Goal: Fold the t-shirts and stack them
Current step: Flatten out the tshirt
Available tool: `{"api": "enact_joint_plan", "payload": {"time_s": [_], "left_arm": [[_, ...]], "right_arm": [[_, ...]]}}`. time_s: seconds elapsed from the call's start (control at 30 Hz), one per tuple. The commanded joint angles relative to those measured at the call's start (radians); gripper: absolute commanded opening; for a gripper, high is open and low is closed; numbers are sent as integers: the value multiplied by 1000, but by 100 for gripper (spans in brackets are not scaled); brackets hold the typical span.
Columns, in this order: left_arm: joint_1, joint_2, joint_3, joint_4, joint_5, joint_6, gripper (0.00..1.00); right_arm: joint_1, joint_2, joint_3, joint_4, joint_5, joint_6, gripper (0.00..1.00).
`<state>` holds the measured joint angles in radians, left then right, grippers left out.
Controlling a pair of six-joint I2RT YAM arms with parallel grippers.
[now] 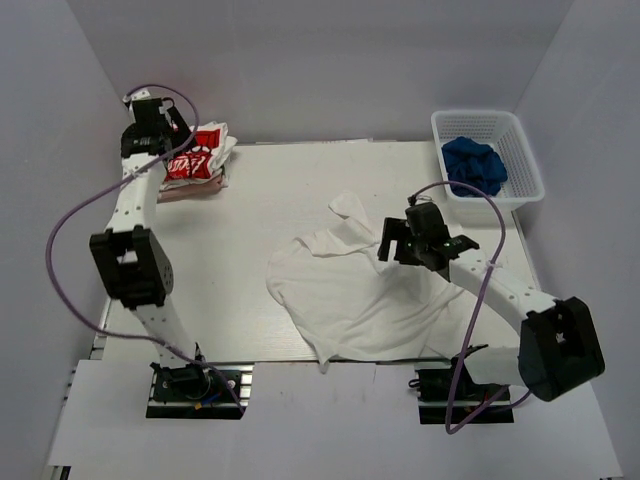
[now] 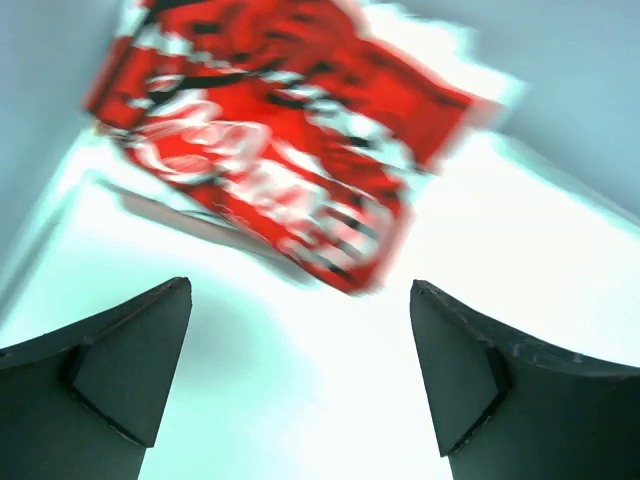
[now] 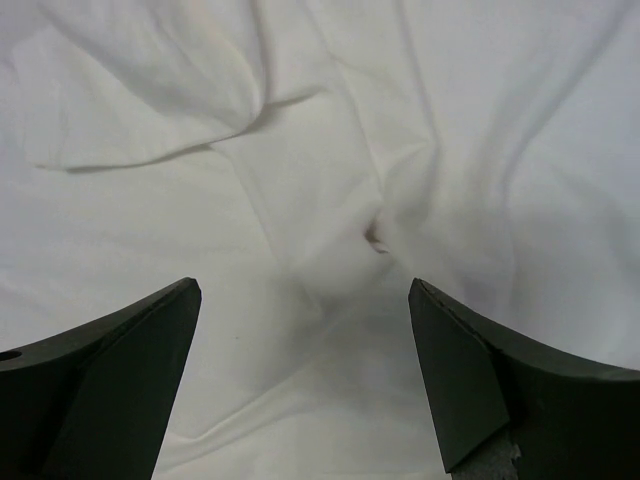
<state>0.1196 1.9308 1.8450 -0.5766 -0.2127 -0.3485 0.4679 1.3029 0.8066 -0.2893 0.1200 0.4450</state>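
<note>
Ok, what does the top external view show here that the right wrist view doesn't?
Only the top external view: the printed shirt, folded at far left with the left gripper by it, and a basket holding blue cloth at far right. Only the right wrist view: the creases close up between the open fingers, with no cloth pinched. Both: the plain white shirt, lying crumpled, and the right gripper above it.

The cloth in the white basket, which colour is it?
The cloth is dark blue; top external view shows it best.
</note>
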Motion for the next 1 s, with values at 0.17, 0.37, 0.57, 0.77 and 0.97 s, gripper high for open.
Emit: {"api": "enact_joint_plan", "payload": {"time_s": [0.17, 0.37, 0.57, 0.77, 0.97], "left_arm": [[-245, -429, -562, 125, 242, -162, 100], [-437, -576, -926, 275, 317, -207, 100], [-604, -428, -942, 172, 175, -216, 100], [-670, -301, -910, 224, 144, -216, 74], [-693, -113, -790, 61, -54, -265, 6]], "right_arm": [[-80, -135, -95, -111, 205, 90, 90], [-173, -163, -147, -108, 218, 38, 90], [-230, -143, -178, -57, 135, 20, 90], [-242, -125, -185, -33, 99, 1, 90], [-249, -142, -187, -31, 99, -11, 90]]}}
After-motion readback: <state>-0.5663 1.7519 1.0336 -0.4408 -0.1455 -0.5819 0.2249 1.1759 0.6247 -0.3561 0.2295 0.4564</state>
